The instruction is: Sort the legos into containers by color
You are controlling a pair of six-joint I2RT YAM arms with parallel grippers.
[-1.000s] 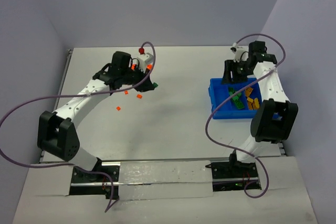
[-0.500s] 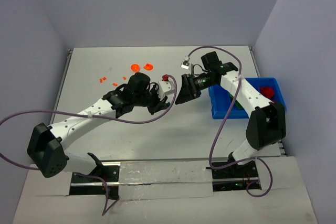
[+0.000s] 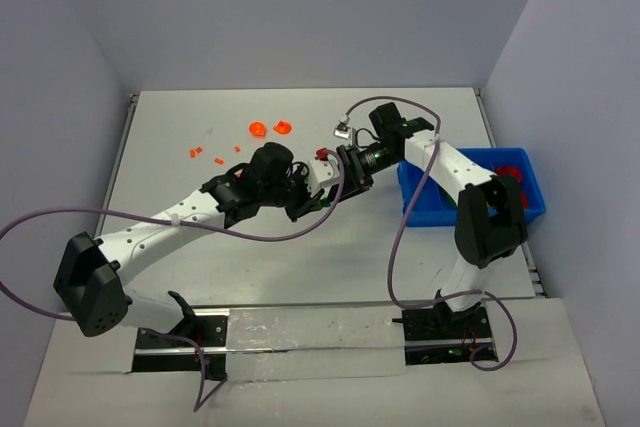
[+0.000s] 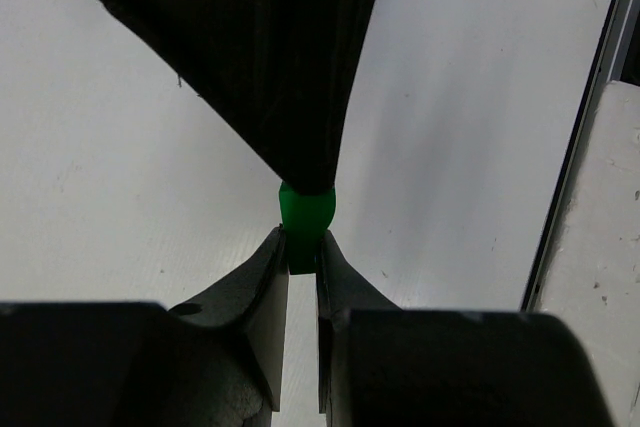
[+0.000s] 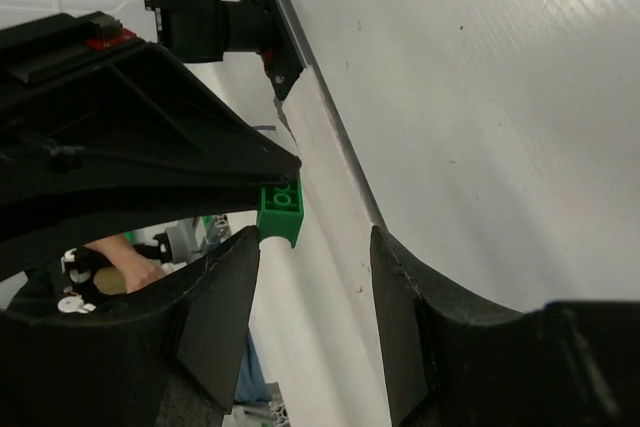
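Between the closed jaws of the left gripper (image 4: 300, 247) a green lego (image 4: 305, 215) is pinched. Its lower part is clamped by the two fingers and its upper end is left standing out beyond their tips. That exposed end is met by a dark finger of the right gripper (image 5: 315, 247), seen in the left wrist view as a wedge coming down from above.

From the right wrist, the right jaws are seen standing apart with a wide gap. The green lego is placed just ahead of that gap, at the tip of one finger and well apart from the other. Whether it is actually touched by the near finger cannot be told for certain from this view.

From above, the two sets of jaws are seen brought together nose to nose over the middle of the table (image 3: 300, 257). The blue bin (image 3: 415, 205) is found behind the right jaws, partly hidden by the right arm, and a red piece (image 3: 512, 173) is visible at its far end. Beyond the left jaws, well apart from them on the far-left part of the table, several orange legos (image 3: 257, 129) are scattered. Two of them are round and the rest are much smaller.
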